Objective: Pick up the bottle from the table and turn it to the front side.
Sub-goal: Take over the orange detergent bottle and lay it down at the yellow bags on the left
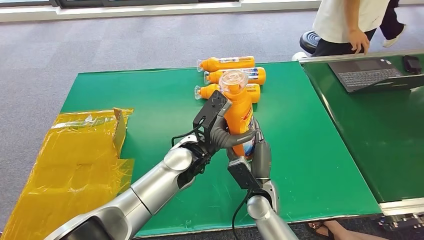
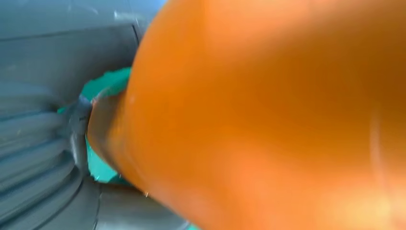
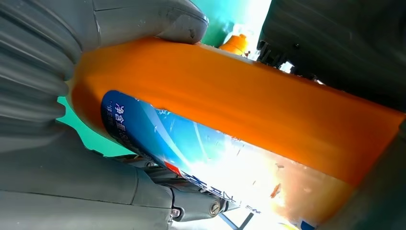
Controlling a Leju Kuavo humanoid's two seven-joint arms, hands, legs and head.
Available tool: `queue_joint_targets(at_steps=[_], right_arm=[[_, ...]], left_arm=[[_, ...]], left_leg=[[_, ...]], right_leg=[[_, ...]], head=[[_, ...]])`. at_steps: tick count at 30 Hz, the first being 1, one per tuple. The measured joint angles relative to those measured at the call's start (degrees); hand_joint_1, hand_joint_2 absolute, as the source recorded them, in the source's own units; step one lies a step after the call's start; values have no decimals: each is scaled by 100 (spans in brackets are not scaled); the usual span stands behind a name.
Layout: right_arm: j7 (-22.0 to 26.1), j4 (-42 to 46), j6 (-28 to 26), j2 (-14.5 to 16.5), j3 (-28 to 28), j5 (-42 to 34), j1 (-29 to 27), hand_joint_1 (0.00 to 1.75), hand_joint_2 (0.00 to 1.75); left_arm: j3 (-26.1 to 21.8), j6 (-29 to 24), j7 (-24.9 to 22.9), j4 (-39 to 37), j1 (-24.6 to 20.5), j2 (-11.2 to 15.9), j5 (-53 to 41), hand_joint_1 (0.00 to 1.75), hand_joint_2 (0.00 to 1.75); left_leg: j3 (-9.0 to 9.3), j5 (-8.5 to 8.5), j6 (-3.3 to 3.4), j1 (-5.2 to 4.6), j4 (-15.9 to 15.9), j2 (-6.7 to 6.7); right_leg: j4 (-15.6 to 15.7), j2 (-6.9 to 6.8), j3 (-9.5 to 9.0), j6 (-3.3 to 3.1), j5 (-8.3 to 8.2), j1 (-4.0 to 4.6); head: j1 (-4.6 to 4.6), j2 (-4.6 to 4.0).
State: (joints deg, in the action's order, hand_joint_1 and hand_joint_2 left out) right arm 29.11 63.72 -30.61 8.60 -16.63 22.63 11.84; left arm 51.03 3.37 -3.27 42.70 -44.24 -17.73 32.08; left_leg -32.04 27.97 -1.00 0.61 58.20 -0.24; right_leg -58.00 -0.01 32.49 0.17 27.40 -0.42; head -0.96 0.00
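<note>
Both hands hold 1 orange bottle [image 1: 239,117] upright above the green table [image 1: 150,100]. From the lower left the silver left arm reaches in, and the left hand [image 1: 220,131] wraps its dark fingers [image 1: 239,138] round the middle of the bottle, with the black wrist block tilted up beside the bottle's neck. Straight up from below comes the right arm, and the right hand [image 1: 255,157] grips the bottle lower down, just under the left hand. In the right wrist view the grey thumb [image 3: 158,21] presses on the orange body [image 3: 249,100] and the blue label [image 3: 158,139] faces the palm. The left wrist view is blurred; it shows the orange side [image 2: 268,115] close against the grey hand [image 2: 43,143].

The bottle's clear cap [image 1: 233,80] points up toward the camera. Just beyond the hands, 3 more orange bottles [image 1: 235,75] lie on their sides in a row, caps to the left. Well to the left of the left arm, a cardboard box covered in yellow tape stands at the table's edge. Off to the right sits a darker green table [image 1: 380,140] with an open laptop [image 1: 367,72], and a person [image 1: 350,22] stands behind it.
</note>
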Motion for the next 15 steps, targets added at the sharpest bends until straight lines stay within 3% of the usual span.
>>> queue_joint_targets(at_steps=[13, 15], right_arm=[[-2, -63, -37, 16, 0, 13, 71, 175, 175], [-5, -66, -46, 17, 0, 16, 79, 87, 175]], left_arm=[[75, -68, 305, -91, -60, -15, -514, 175, 175], [75, -69, 312, -89, -62, -17, -573, 175, 175]], left_leg=[[0, 0, 0, 0, 0, 0], [0, 0, 0, 0, 0, 0]], right_leg=[[0, 0, 0, 0, 0, -1], [0, 0, 0, 0, 0, -1]], head=[[0, 0], [0, 0]])
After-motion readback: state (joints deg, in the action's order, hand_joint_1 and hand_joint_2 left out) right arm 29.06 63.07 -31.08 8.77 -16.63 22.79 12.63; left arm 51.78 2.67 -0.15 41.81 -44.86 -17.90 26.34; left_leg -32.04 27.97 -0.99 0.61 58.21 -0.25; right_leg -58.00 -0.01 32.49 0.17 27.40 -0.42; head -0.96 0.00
